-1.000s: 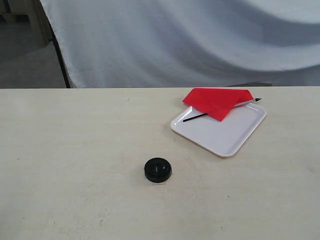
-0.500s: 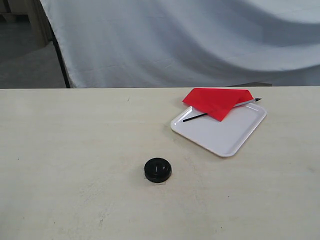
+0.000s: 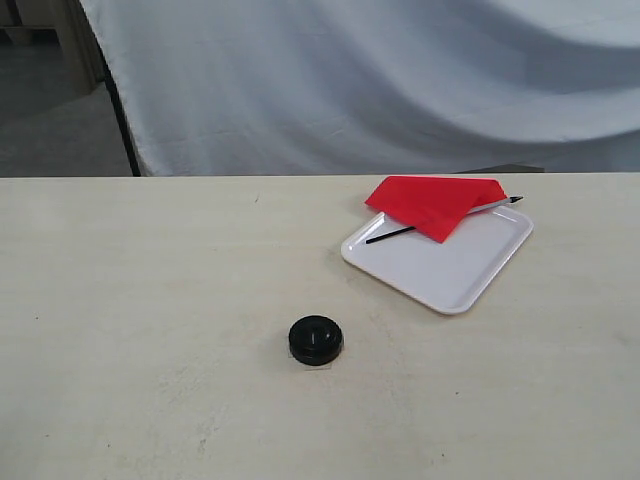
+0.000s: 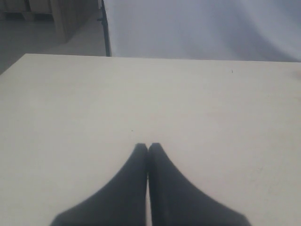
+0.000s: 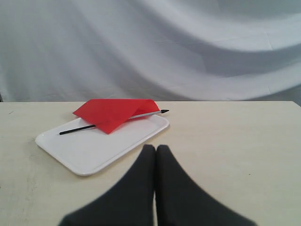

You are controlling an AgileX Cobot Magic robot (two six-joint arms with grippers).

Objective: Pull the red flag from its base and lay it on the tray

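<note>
The red flag [image 3: 432,203] lies flat across the far end of the white tray [image 3: 450,270], its black stick slanting over the tray and its pointed tip past the far rim. The black base [image 3: 316,340] stands by itself on the table, nearer the camera, its centre hole bare. Neither gripper shows in the exterior view. My right gripper [image 5: 155,147] is shut with nothing in it, high above the table and well back from the tray [image 5: 89,150] and the flag [image 5: 114,112]. My left gripper [image 4: 147,146] is shut over bare table, holding nothing.
A pale blue-grey cloth [image 3: 380,80] hangs behind the table's far edge. A dark stand leg [image 3: 122,120] rises at the back left. The beige tabletop [image 3: 150,300] spreads wide to the left of the base.
</note>
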